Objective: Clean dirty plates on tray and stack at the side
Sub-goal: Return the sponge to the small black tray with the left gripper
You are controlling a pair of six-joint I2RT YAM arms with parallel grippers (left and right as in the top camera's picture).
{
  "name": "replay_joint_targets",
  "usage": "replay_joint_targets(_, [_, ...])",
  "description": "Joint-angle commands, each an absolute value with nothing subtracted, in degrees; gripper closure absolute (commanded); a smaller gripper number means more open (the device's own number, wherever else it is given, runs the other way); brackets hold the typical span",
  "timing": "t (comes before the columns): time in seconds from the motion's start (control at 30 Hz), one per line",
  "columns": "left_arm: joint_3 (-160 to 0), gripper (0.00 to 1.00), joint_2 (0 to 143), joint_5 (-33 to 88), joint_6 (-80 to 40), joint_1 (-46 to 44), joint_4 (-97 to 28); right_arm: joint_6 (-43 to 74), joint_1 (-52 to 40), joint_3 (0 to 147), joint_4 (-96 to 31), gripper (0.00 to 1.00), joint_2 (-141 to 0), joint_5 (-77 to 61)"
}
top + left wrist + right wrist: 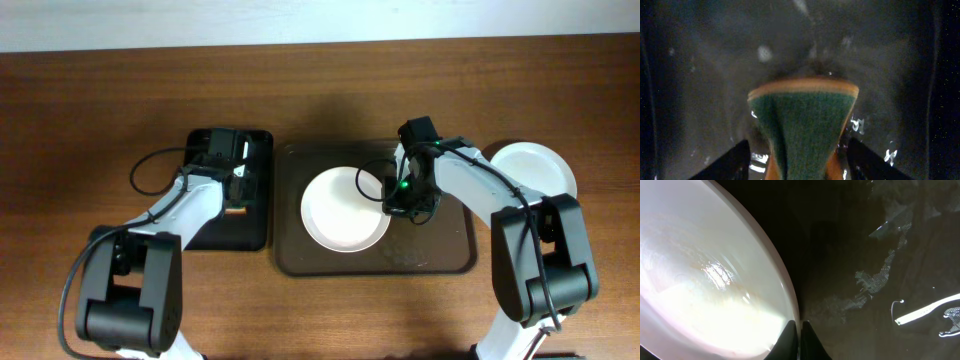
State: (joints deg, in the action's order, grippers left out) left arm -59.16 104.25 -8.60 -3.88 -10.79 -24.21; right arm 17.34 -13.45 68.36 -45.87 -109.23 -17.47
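- Black tray [255, 228], left of the brown tray: left arm is over it, nose down.
- Left gripper [797, 141] has a green sponge [805, 115] with an orange edge standing between its jaws. Jaws stand apart with gaps at the sponge's sides. Can't tell if it is pinched lower down.
- Tray [445, 240], centre of the table [100, 100]: one plate on it, left of middle.
- Tray plate [340, 210] looks white from above. Wrist view shows a faint pinkish film and wet shine, so probably wiped but not spotless.
- Right gripper [798, 325] is closed together on that plate's right rim, clamped.
- Tray floor right of the plate has wet smears [880, 275] and a pale streak [925, 312].
- Side plate [545, 165], far right on the table, is half hidden by the right arm. It looks plain white. Can't tell if it is one plate or a stack.
- Progress: at least one plate is already at the side and one is left on the tray, gripped for the move. Third plate not made out.
- Obstruction: the right arm itself covers part of the side plate. Nothing else lies between tray and side plate.
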Motion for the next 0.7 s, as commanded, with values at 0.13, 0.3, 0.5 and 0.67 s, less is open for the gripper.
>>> replay_joint_targets(0.13, [-60.0, 0.67, 102.2, -4.3, -3.6, -10.7, -30.7, 16.9, -13.5, 68.4, -46.1, 0.96, -107.5, -16.9])
replay_joint_targets(0.3, [-60.0, 1.00, 102.2, -3.4, -3.6, -10.7, -30.9, 16.9, -13.5, 68.4, -46.3, 0.96, -107.5, -16.9])
replay_joint_targets(0.5, [-61.2, 0.54, 100.8, -7.4, -3.6, -10.7, -30.5, 16.9, -13.5, 68.4, -46.3, 0.96, -107.5, -16.9])
replay_joint_targets(0.67, [-63.0, 0.28, 100.6, -10.3, -3.6, -10.7, -26.7, 16.9, -13.5, 68.4, -46.3, 0.96, -107.5, -16.9])
